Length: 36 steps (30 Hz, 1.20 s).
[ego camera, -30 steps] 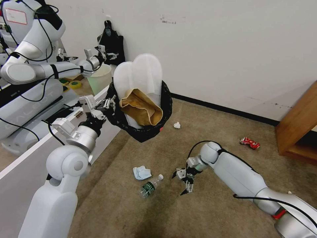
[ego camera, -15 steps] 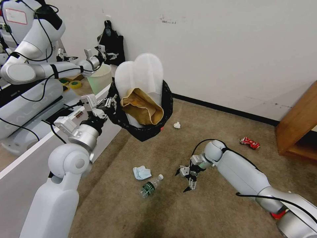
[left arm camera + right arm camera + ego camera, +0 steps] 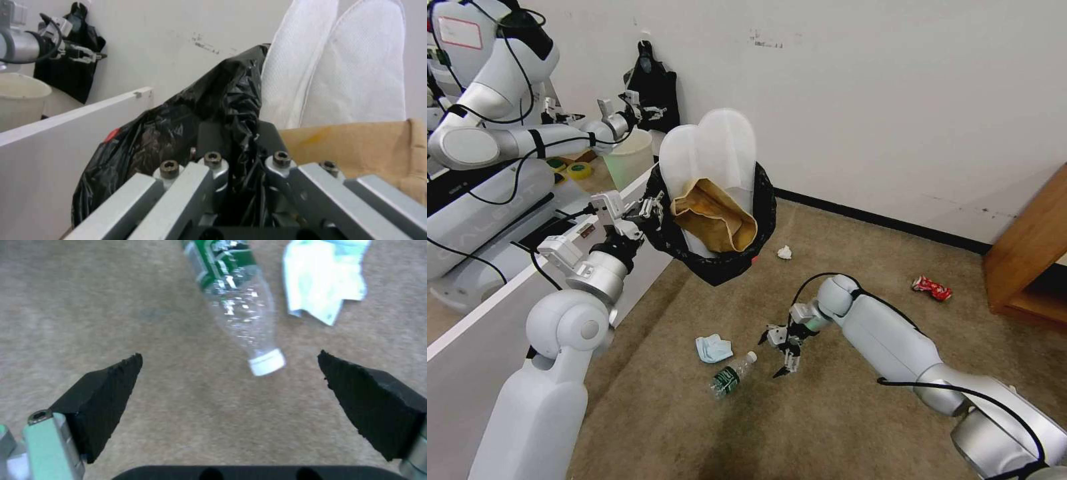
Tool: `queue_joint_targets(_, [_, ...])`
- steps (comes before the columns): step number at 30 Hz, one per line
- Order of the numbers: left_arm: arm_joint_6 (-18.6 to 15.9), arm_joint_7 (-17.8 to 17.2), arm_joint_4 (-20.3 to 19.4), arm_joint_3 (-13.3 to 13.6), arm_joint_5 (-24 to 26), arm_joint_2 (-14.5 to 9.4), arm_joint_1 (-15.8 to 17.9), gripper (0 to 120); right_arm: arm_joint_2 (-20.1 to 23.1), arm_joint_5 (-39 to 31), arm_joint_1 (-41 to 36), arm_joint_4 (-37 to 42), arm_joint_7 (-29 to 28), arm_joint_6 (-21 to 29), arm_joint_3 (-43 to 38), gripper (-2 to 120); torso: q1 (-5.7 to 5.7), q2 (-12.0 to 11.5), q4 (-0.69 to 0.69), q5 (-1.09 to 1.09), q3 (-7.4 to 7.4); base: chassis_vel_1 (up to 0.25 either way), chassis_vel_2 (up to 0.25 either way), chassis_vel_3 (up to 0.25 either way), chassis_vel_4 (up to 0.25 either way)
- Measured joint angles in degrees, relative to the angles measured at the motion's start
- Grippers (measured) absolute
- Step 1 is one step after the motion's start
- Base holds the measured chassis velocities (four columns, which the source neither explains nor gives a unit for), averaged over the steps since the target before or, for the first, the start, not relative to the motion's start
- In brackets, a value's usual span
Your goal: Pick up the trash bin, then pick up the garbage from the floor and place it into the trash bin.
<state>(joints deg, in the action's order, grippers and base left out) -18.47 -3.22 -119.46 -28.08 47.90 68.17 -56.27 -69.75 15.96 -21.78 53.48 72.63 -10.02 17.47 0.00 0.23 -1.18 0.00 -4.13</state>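
Observation:
My left gripper point(image 3: 650, 208) is raised at chest height, shut on the rim of the trash bin point(image 3: 720, 263), whose black bag point(image 3: 186, 126) drapes over the edge. White slippers point(image 3: 710, 150) and a brown paper bag point(image 3: 714, 217) stick out of the bin. On the carpet floor point(image 3: 840, 427) lie a clear bottle with a green label point(image 3: 732, 375), a pale blue mask point(image 3: 714, 348), a white paper wad point(image 3: 785, 252) and a crushed red can point(image 3: 932, 288). My right gripper point(image 3: 780, 350) hovers open just right of the bottle's cap point(image 3: 266, 362), jaws wide apart, nothing between them.
A low white partition point(image 3: 487, 320) runs along my left, with another robot point(image 3: 487, 133) and a cream bucket point(image 3: 627, 157) behind it. A wooden shelf unit point(image 3: 1027, 253) stands at the right. The white wall with a black baseboard point(image 3: 880, 220) closes the far side.
My right arm has swung left and slightly away from me, bringing its open gripper close to the bottle's cap. The left arm holds the bin where it was.

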Motion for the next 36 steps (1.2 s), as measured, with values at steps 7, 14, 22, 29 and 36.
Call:
queue_joint_targets(7, [0.06,0.06,0.0,-0.15,0.17,-0.18,-0.01,4,0.43,-0.16,-0.69,-0.46,-6.83,0.04,0.77,100,0.0,0.0,-0.01,0.0,0.0,0.0,0.0,0.0,0.0])
queue_joint_targets(14, [0.07,0.08,-0.07,-0.05,0.23,-0.03,0.0,4,1.6,0.04,-1.15,-0.62,-8.68,-0.02,0.54,100,0.0,0.0,-0.02,0.0,0.0,0.0,0.0,0.0,0.0])
queue_joint_targets(22, [0.09,0.12,-0.3,0.06,0.13,0.13,-0.36,4,0.74,-0.23,-1.12,-2.7,-12.28,-1.11,0.6,100,0.0,0.0,0.0,0.0,0.0,0.0,0.0,0.0,0.0])
queue_joint_targets(29, [0.12,0.16,-0.5,0.0,0.14,0.07,-0.62,4,0.41,-0.19,-0.6,-4.14,-13.2,-1.74,0.15,100,0.0,0.0,-0.01,0.0,0.0,0.0,0.0,0.0,0.0])
queue_joint_targets(36, [0.19,0.24,-0.49,0.16,0.2,0.18,-0.56,4,-0.78,-0.12,-0.1,-6.02,-14.43,-2.4,0.0,100,0.0,0.0,-0.01,0.0,0.0,0.0,0.0,0.0,0.0])
